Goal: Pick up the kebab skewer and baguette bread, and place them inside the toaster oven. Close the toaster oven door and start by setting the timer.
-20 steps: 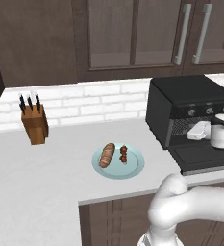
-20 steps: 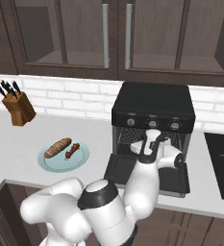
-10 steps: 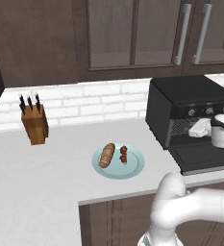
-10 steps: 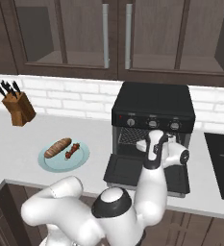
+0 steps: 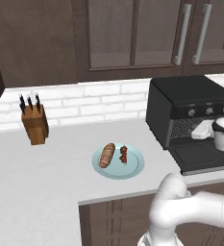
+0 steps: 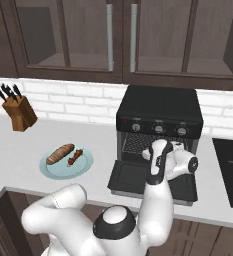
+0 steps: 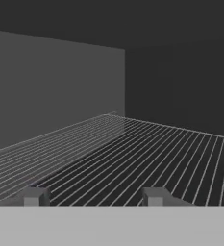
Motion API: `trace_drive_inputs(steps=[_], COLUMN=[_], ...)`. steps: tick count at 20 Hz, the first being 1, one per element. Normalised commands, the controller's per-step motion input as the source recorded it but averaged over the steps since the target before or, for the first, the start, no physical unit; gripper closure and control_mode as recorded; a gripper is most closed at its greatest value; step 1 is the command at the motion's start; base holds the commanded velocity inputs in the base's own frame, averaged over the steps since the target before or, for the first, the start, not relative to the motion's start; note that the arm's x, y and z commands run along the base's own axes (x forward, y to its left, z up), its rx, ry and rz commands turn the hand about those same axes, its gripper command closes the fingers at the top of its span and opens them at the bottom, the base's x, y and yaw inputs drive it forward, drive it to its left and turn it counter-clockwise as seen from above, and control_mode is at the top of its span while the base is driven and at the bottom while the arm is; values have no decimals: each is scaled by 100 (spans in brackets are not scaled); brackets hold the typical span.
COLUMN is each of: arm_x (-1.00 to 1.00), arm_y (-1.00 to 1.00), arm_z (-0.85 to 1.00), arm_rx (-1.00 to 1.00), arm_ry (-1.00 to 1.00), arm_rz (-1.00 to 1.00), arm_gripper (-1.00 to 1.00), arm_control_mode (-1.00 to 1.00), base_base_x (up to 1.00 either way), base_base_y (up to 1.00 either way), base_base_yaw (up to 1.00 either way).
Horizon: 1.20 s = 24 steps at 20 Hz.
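**Gripper at the open oven mouth, food on the plate**

Near to far:
- Gripper [image 7: 92, 197]: hand view looks straight into the oven cavity, both tips low over the wire rack [image 7: 147, 153], jaws parted with nothing between them. Holding nothing.
- In the right base view the hand sits over the toaster oven door [image 6: 133, 177], which is dropped flat toward the robot; the silver bar handle can't be made out.
- Toaster oven [image 5: 190, 98]: matte black, toward the right of the counter [image 5: 46, 187], row of small silver knobs above the opening. Markings by the knobs are too small to read; no brand legible.
- Plate [image 5: 135, 168], pale blue, left of the oven and well apart from it. Baguette bread [image 5: 106, 155] on its left half, kebab skewer [image 5: 124, 154] just beside it on the right, roughly parallel.
- Knife block [image 5: 34, 124] further left, near the white brick backsplash [image 5: 99, 98].
- Dark wall cabinets [image 5: 132, 33] above, long silver handles.
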Motion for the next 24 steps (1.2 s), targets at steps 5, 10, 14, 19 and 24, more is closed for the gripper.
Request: trace_drive_inputs(steps=[5, 10, 14, 19, 24], arm_x=[-84, -96, -96, -76, -56], arm_y=[-48, -40, -40, -25, 0], arm_z=[-66, -68, -76, -49, 80], arm_rx=[-4, -6, -9, -12, 0], arm_ry=[25, 27, 24, 18, 0], arm_rz=[-5, -7, -6, -4, 0], arm_gripper=[-100, -100, -100, -100, -100], arm_control_mode=[-100, -100, -100, -100, -100], base_base_x=[0, 0, 0, 0, 0], base_base_y=[0, 0, 0, 0, 0], base_base_yaw=[0, 0, 0, 0, 0])
